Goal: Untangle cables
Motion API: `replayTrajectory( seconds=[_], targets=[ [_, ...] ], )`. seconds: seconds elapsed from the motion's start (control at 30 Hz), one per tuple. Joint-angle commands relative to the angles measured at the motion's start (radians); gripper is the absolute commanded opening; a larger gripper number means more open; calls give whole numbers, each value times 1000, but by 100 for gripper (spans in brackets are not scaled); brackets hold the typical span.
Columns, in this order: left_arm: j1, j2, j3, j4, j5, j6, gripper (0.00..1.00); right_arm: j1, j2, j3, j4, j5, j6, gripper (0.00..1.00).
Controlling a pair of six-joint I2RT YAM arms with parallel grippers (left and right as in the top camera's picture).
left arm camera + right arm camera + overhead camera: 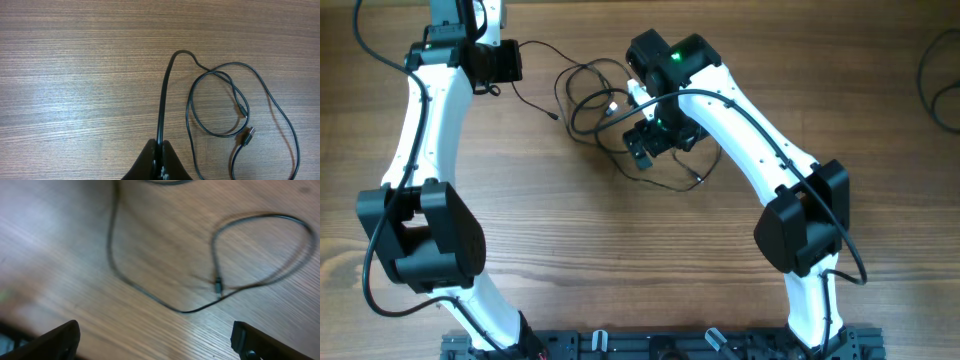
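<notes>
While the left gripper (161, 150) pinches shut on one strand of the cables (163, 100), the right gripper (156, 342) hangs with its jaws spread wide, holding nothing. Loose loops of the cables lie on the table (620, 250) under and just beside the right gripper. One strand runs from there to the left gripper, well apart. A plug (248, 135) rests among the loops.

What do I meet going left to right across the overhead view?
Left gripper, jaws shut on a strand → cables, the looped tangle → right gripper, jaws open.
</notes>
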Motion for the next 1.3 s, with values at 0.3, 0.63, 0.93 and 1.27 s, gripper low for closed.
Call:
replayTrajectory(
  seconds=[0.3,0.63,0.93,1.27],
  targets=[
    [-4,-20,-2,7,13,9,5,5,-8,2,-40,-171,-260,100],
    [-4,-20,-2,7,13,9,5,6,-5,-102,146,-111,-218,99],
    [-4,-20,-2,7,16,9,5,6,-5,-224,200,-113,-224,99],
    [-4,-20,-2,7,16,9,5,6,-5,-344,305,-116,-222,97]
  ],
)
